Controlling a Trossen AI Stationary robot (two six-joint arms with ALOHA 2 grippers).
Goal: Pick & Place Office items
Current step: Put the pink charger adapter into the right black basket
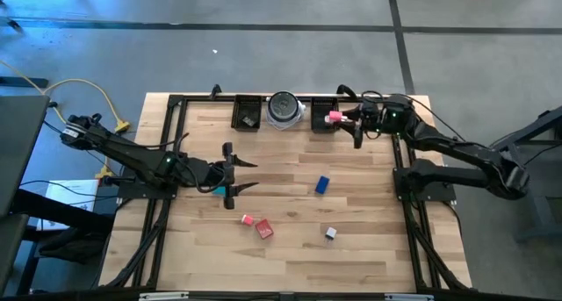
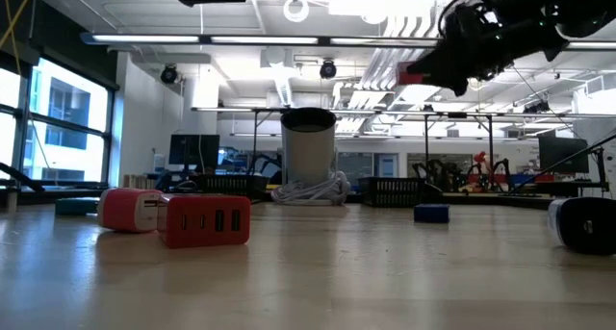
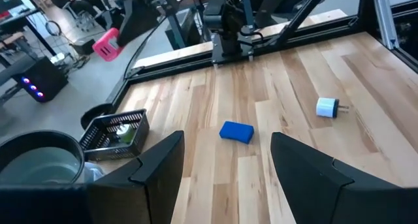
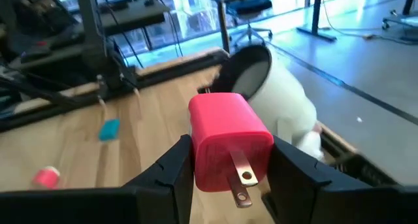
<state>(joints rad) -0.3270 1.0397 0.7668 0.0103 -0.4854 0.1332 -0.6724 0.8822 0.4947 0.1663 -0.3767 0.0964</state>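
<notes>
My right gripper [image 1: 336,118] is shut on a pink plug-like block [image 4: 228,136], held in the air at the table's far edge, over the right black tray [image 1: 321,125]. My left gripper [image 1: 239,172] is open and empty at the left middle of the table, and a teal piece [image 1: 219,190] lies beside its near finger. A blue piece [image 1: 322,184], a small pink piece [image 1: 248,219], a red piece [image 1: 264,231] and a white-and-black piece [image 1: 330,233] lie flat on the wood. My right gripper pinches the pink block by its two opposite sides [image 4: 199,152] between its two fingers. The fingers lie about level and point toward the table's left. The block's two metal prongs [image 4: 242,177] point back toward the wrist. In the low view the block [image 2: 414,73] is lifted clear, high above the table.
A tall white cylinder with a dark rim stands between two black trays at the far edge; the left tray [image 1: 247,113] holds a small dark item. A black metal frame [image 1: 176,125] borders the table. Bare wood lies at the table's near side.
</notes>
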